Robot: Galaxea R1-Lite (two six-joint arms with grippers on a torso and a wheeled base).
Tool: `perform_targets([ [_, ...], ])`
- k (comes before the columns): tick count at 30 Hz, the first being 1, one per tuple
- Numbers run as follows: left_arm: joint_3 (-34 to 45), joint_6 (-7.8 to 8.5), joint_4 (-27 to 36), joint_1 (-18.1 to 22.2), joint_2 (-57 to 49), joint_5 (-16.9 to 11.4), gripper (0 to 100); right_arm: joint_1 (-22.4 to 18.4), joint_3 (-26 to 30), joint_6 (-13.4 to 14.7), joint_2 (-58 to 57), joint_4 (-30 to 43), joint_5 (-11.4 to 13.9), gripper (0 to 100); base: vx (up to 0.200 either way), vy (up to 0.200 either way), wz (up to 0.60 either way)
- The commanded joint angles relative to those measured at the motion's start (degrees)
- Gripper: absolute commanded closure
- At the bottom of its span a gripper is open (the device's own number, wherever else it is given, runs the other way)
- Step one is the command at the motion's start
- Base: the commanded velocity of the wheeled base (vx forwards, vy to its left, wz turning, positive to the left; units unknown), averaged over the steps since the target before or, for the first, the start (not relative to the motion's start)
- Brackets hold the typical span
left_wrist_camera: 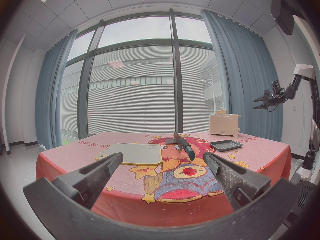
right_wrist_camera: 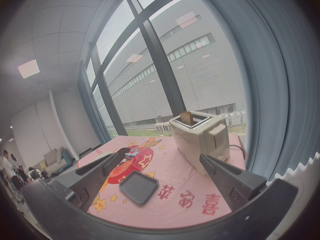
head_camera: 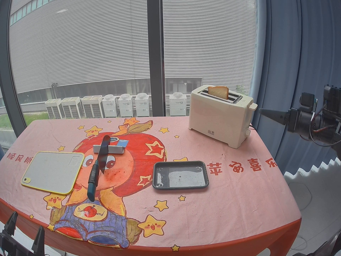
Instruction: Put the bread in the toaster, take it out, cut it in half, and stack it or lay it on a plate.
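Head view, bread (head_camera: 218, 92): upright in the toaster's slot, top half sticking out.
Head view, toaster (head_camera: 220, 116): far right on the tabletop (head_camera: 231, 210).
Head view, plate (head_camera: 155, 176): dark and rectangular, near the middle, in front of the toaster and apart from it.
Head view, knife (head_camera: 97, 166): blade propped on a small rest (head_camera: 108, 149), handle toward the near edge.
Head view, board (head_camera: 53, 172): flat at the left, just beside the knife.
Head view, right jaws: off the right edge, level with the toaster, pointing at it.
Head view, left jaws: at the near left corner, spread apart.
Left wrist view, left jaws: wide open, nothing between them; board (left_wrist_camera: 133, 153), knife (left_wrist_camera: 183, 145), plate (left_wrist_camera: 230, 149) and toaster (left_wrist_camera: 224, 124) lie beyond.
Right wrist view, right jaws: wide open, holding nothing, well apart from the toaster (right_wrist_camera: 200, 140).
Right wrist view, bread (right_wrist_camera: 186, 118): in the slot nearer the plate (right_wrist_camera: 138, 186).
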Motion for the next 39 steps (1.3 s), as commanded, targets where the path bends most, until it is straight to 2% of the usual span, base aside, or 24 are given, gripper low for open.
perform_targets([
  [1, 1.01, 0.0, -0.02, -0.06, -0.93, 0.07, 0, 0.97, 5.37, 1.51, -4.75, -0.29, 0.19, 0, 0.0, 0.0, 0.0],
  [6, 1.01, 0.0, -0.02, -0.06, -0.93, -0.02, 0, 0.97, 7.13, 1.77, -4.22, -0.81, 0.36, 0, 0.0, 0.0, 0.0],
  [9, 1.01, 0.0, -0.02, 0.02, -0.93, -0.02, 0, 0.97, 6.95, 3.27, -3.69, -0.99, 0.45, 0, 0.0, 0.0, 0.0],
  [10, 1.01, 0.0, -0.02, 0.02, -0.93, -0.02, 0, 1.06, 6.69, 3.71, -3.17, -1.08, 0.45, 100, 0.0, 0.0, 0.0],
  [23, 1.01, 0.0, -0.02, 0.02, -0.93, -0.02, 0, 0.62, 1.24, 4.06, 5.97, -1.17, 0.54, 100, 0.0, 0.0, 0.0],
  [33, 1.01, 0.0, -0.02, 0.02, -0.93, -0.02, 0, -1.49, -4.48, 4.15, 14.76, -1.17, 0.45, 100, 0.0, 0.0, 0.0],
  [39, 1.01, 0.0, -0.02, 0.02, -0.93, -0.02, 0, -3.68, -4.65, 4.5, 16.26, -3.36, 0.89, 100, 0.0, 0.0, 0.0],
])
